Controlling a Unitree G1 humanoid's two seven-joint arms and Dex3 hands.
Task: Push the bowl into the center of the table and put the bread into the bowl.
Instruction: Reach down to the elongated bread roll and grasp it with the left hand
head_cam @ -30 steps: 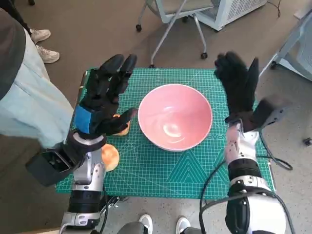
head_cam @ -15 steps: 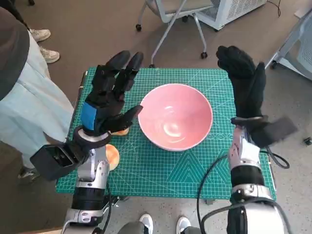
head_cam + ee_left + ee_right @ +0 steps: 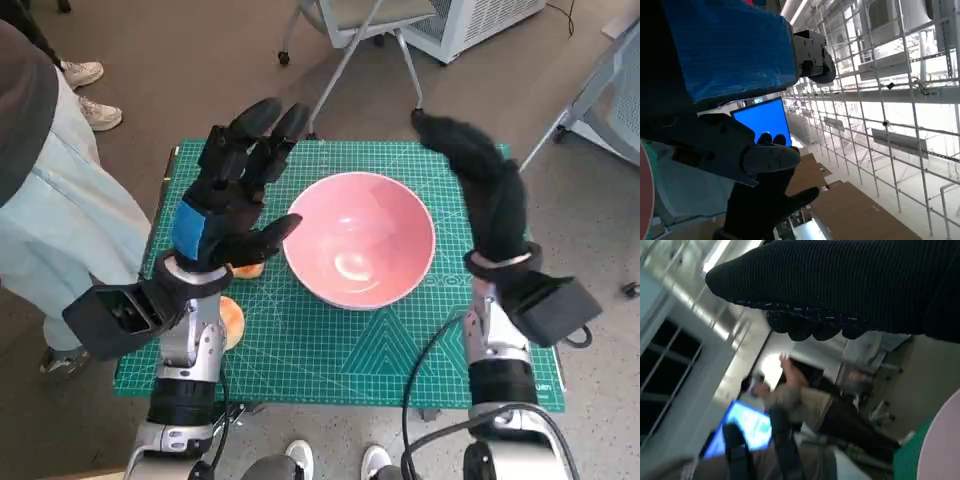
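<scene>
Our left hand [image 3: 228, 205] and right hand [image 3: 480, 190] hover empty with fingers spread, flanking the smooth pink bowl [image 3: 359, 238] near the middle of the green-matted surface [image 3: 340, 350]. It likely slides easily; push its rim. The soft bread rolls [image 3: 226, 322] need a gentle side grasp.

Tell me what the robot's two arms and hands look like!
Both forearms are pale silver-white. The left hand is black plastic with blue tape on its back. The right hand wears a fuzzy black knitted glove. Black boxes sit at the wrists, and black cables loop beside the right arm.
</scene>
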